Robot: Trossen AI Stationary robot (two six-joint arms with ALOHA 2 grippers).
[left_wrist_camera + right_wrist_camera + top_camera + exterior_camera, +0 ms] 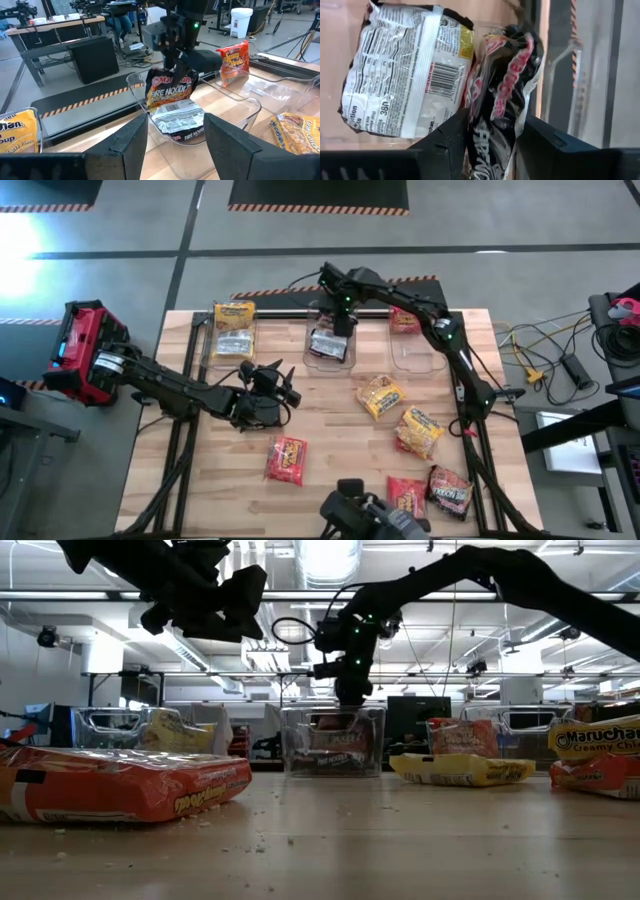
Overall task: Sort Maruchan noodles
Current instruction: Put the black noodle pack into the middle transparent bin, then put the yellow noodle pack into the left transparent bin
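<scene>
Right arm parking a dark noodle packet in the middle bin

The right gripper [338,328] is reaching down into the middle bin [328,361] at the top centre of the high view, and a dark packet [169,89] is standing on edge between its fingers, long side running up and down, leaning on the bin's back wall; can't tell if the jaws are still pinching it or just letting go. A second dark packet [179,120] is lying flat in that bin, label side down, barcode showing. The left bin [205,340] is holding yellow packets [234,327], the right bin [418,358] a red one [404,319]. More packets are lying loose lower right. The left gripper [268,392] is hovering left of centre, part open, holding nothing.
</scene>
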